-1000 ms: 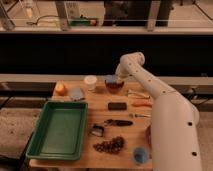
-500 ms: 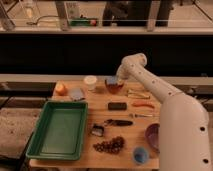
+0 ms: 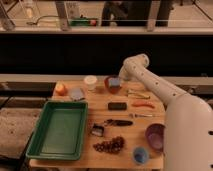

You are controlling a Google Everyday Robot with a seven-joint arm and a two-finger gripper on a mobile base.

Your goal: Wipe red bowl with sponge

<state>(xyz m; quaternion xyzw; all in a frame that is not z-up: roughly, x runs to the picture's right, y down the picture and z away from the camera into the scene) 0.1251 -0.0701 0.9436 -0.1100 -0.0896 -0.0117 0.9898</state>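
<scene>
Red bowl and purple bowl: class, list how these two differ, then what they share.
The red bowl is smaller; the purple bowl is wider. The red bowl sits far back, the purple bowl near the front. The gripper holds the sponge over the red bowl; the purple bowl looks empty. Both stand upright.

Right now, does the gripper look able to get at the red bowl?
Probably yes: the gripper is right at the red bowl, the pale blue sponge over its mouth. Nothing stands between them; the white cup sits apart.
</scene>
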